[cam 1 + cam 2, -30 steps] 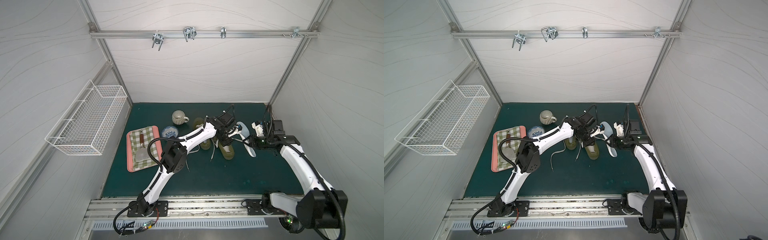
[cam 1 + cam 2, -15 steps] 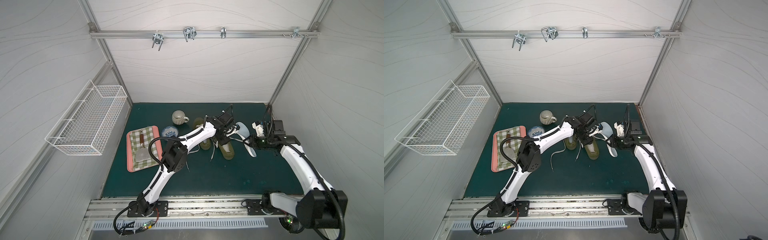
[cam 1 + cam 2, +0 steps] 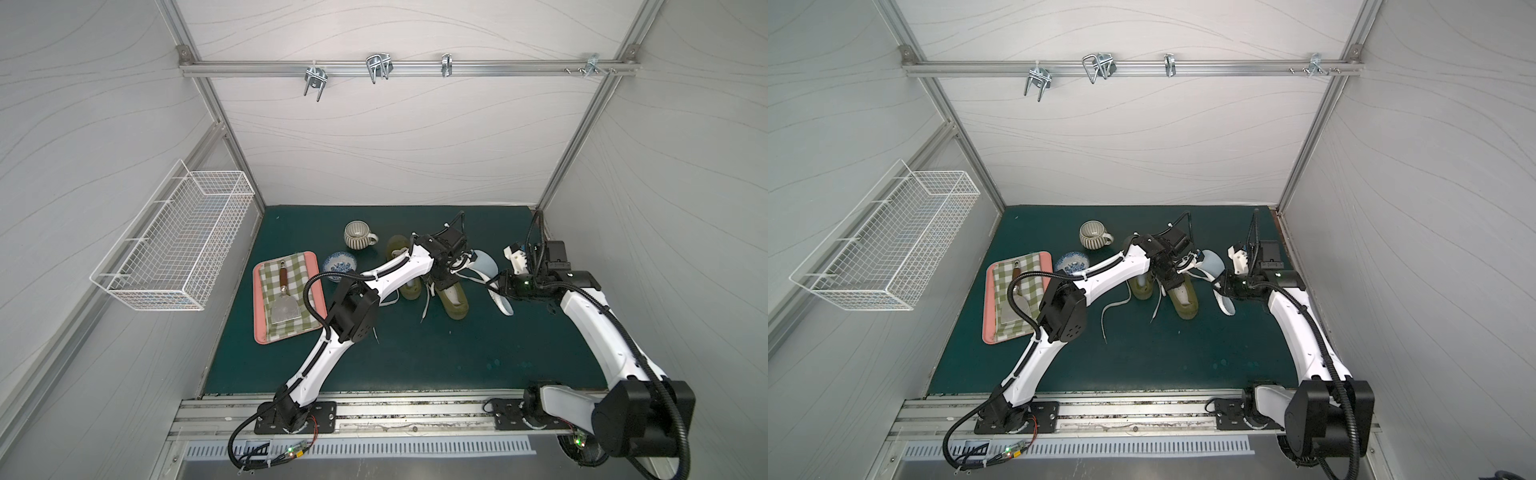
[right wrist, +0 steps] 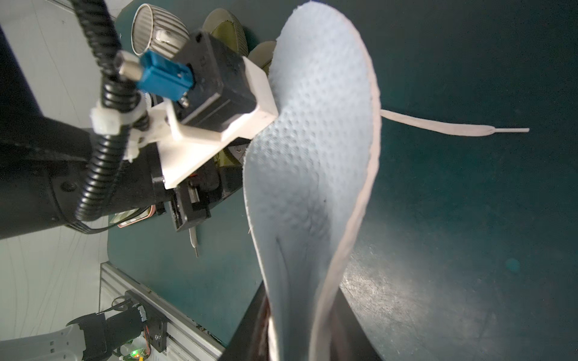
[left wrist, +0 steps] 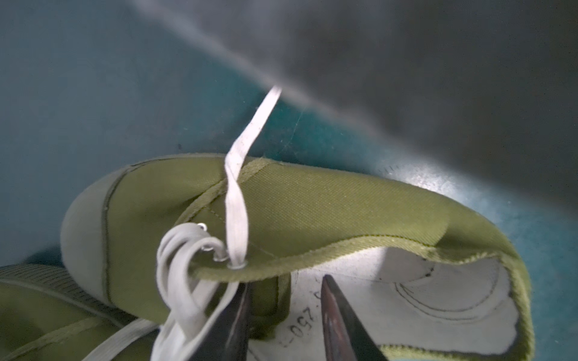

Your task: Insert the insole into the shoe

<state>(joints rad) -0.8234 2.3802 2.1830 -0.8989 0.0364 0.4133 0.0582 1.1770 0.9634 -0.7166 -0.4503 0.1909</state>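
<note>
I'm pinching the insole (image 4: 312,140) in my right gripper (image 4: 301,325), my half-open, empty left gripper (image 5: 286,297) spreading the shoe (image 5: 312,212); aiming toe-first.

The jaws of the left pincer (image 5: 286,281) have spread a touch wider inside the mouth of the shoe (image 5: 312,206), while the right pincer (image 3: 497,286), gripping the insole (image 3: 485,264), has stayed almost still.

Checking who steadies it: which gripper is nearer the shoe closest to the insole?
Left. The left gripper reaches into the shoe opening; the right gripper holds the insole beside it, apart.
</note>
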